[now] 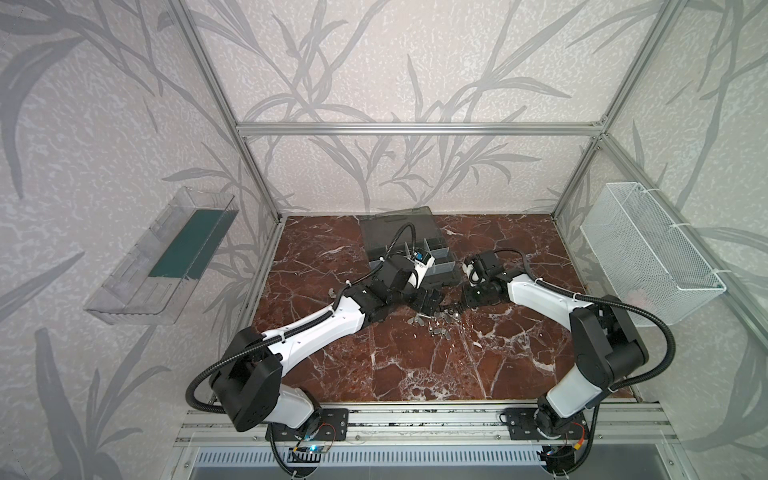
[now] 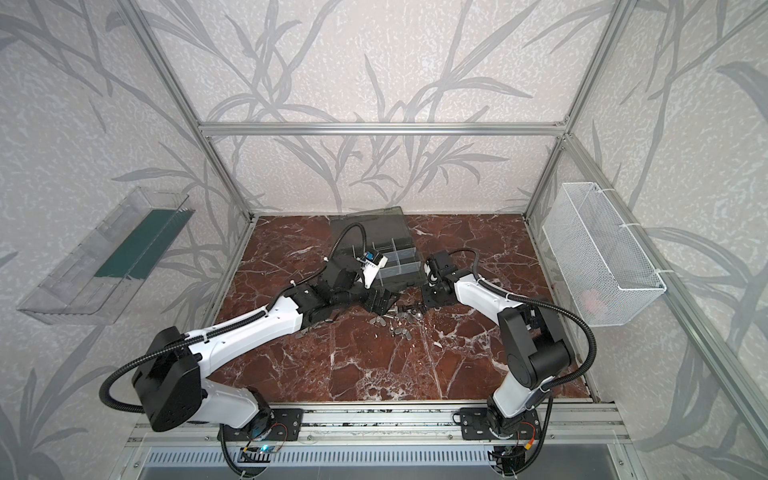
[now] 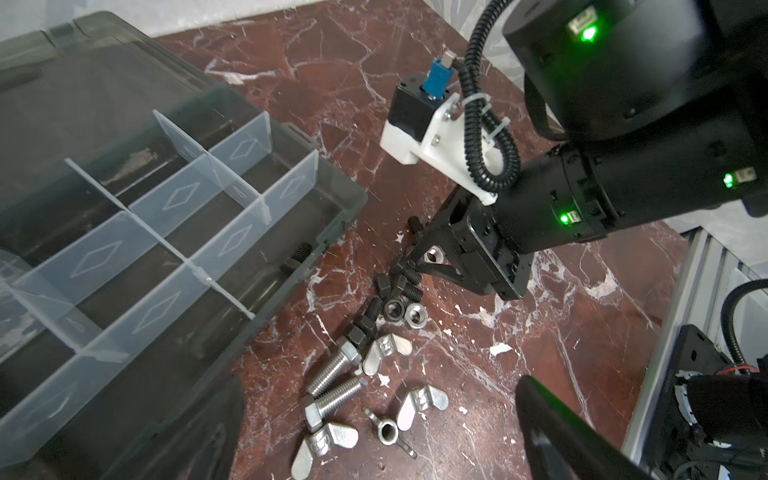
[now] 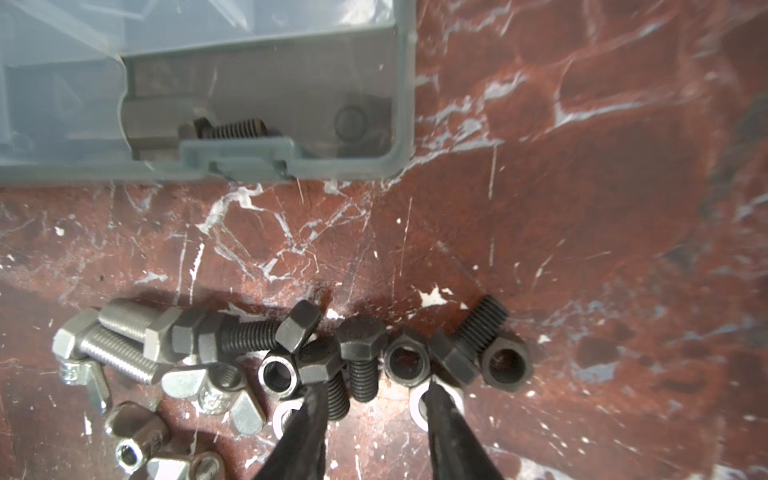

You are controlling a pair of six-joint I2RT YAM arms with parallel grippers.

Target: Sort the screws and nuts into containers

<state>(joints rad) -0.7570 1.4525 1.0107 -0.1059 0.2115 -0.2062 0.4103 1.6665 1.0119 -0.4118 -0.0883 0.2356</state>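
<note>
- In both top views the left fingers (image 1: pixel 431 302) are spread wide at the left edge of the heap of screws and nuts (image 1: pixel 441 321) and hold nothing. The right fingers (image 1: pixel 462 306) dip into the heap's opposite side.
- The heap lies on the red-brown, white-veined marble-patterned surface (image 1: pixel 415 374), just in front of the dark grey plastic organizer case (image 1: pixel 395 230). Its smoky lid is folded open toward the back wall.
- In the left wrist view the left fingers (image 3: pixel 548 415) are two blurred dark shapes set far apart, both empty. Between them lie silver threaded bolts (image 3: pixel 332 370) and flat-eared wing nuts (image 3: pixel 388 349).
- The same view shows the right fingers (image 3: pixel 415 257) with their tips down among small black fasteners. The case's rectangular compartments (image 3: pixel 183 195) are parted by translucent whitish dividers, and a lone black bolt (image 3: pixel 297 257) lies in the corner compartment nearest the heap.
- In the right wrist view the right fingers (image 4: pixel 309 432) are partly spread. Their narrow dark tips sit on the surface either side of a black hex-head bolt (image 4: pixel 361 361) and a black hex nut (image 4: pixel 406 361), and nothing is lifted.
</note>
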